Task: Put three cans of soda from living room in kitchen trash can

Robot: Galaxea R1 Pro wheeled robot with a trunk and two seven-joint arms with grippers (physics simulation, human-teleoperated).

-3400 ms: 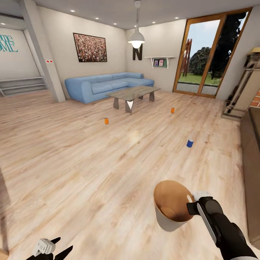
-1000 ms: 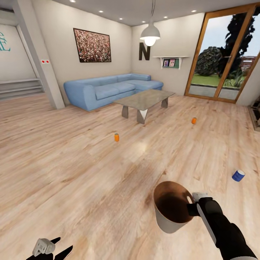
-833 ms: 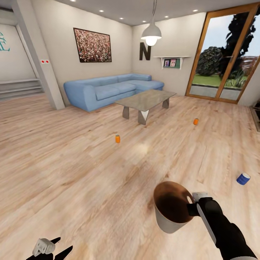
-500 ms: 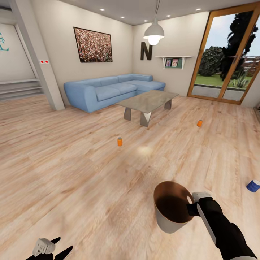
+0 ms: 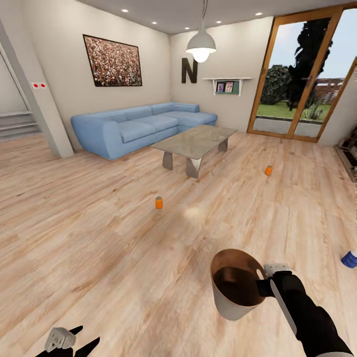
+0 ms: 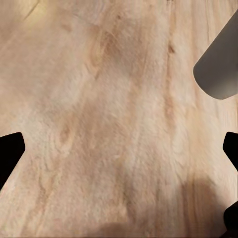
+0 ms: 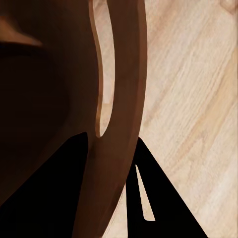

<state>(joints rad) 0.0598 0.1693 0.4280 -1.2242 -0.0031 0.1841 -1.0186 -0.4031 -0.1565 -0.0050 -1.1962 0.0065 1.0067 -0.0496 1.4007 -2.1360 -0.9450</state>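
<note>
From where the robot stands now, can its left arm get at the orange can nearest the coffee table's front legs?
Probably not. The left gripper hangs low beside the base, open, while that orange can stands far ahead across bare wood floor. Nothing blocks it; it looks out of reach.

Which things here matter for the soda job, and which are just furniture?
For the job:
- bin, held at its rim by the right gripper
- near orange can, on the floor
- far orange can, on the floor
- blue can, at the right edge of the head view

Not part of it:
- sofa
- coffee table
- lamp
- picture
</note>
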